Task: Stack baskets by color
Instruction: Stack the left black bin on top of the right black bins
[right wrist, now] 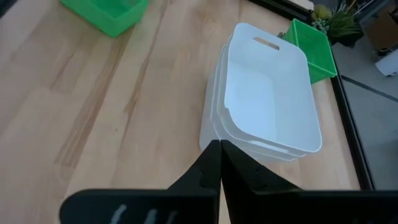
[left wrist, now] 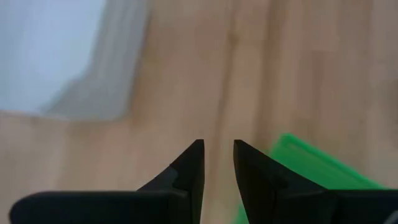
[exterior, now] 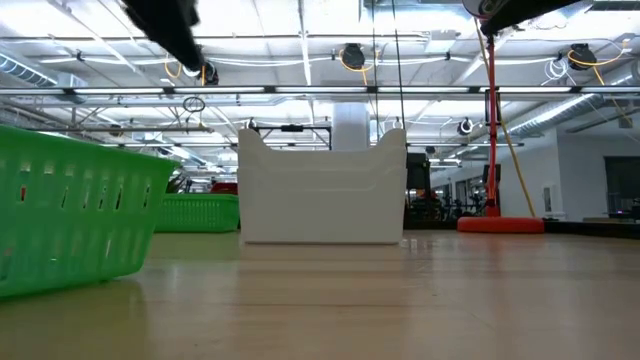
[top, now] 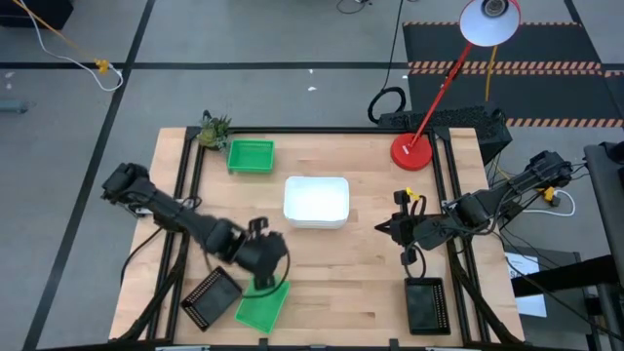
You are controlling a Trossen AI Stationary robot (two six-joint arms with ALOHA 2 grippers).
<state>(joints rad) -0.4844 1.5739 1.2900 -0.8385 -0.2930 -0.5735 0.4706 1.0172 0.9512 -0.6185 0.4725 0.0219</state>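
Note:
A nested stack of white baskets (top: pixel 317 200) (right wrist: pixel 267 99) rests on its base at the table's middle. One green basket (top: pixel 251 156) sits at the far left beside a leafy toy. Another green basket (top: pixel 261 307) (left wrist: pixel 311 171) lies near the front edge, with a black basket (top: pixel 210 297) to its left. A second black basket (top: pixel 426 304) sits at the front right. My left gripper (top: pixel 271 265) (left wrist: pixel 218 149) hovers open just beyond the near green basket, with only bare wood between its fingers. My right gripper (top: pixel 385 227) (right wrist: pixel 220 144) waits shut, to the right of the white stack and above the table.
A red lamp base (top: pixel 411 152) stands at the far right, its stem slanting up over the table edge. The leafy toy (top: pixel 214 130) sits at the far left corner. Bare wood lies between the white stack and the front baskets.

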